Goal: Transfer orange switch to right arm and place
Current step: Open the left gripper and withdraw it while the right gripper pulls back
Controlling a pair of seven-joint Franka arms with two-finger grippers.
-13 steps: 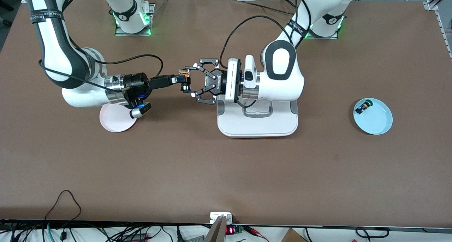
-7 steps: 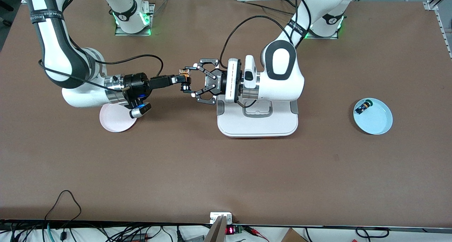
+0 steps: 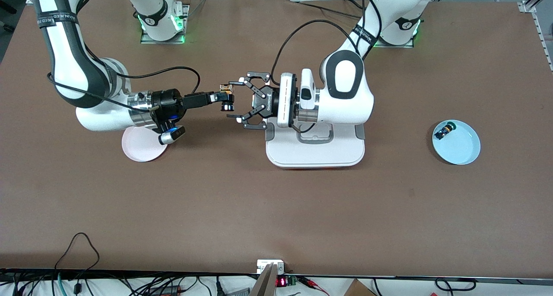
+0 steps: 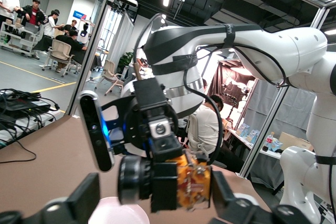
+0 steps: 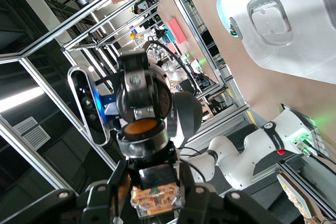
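Orange switch (image 3: 225, 89) up in the air over the bare counter (image 3: 276, 209), clamped in the right end effector (image 3: 226, 98). Left end effector (image 3: 237, 99) released, its 2 fingers (image 3: 233, 82) spread just beside the switch, over the counter next to a white tray (image 3: 315, 151).

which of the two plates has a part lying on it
The light blue plate toward the left arm's end of the table: a small black part lies near its rim. The pink plate, under the right arm's wrist, shows nothing on it.
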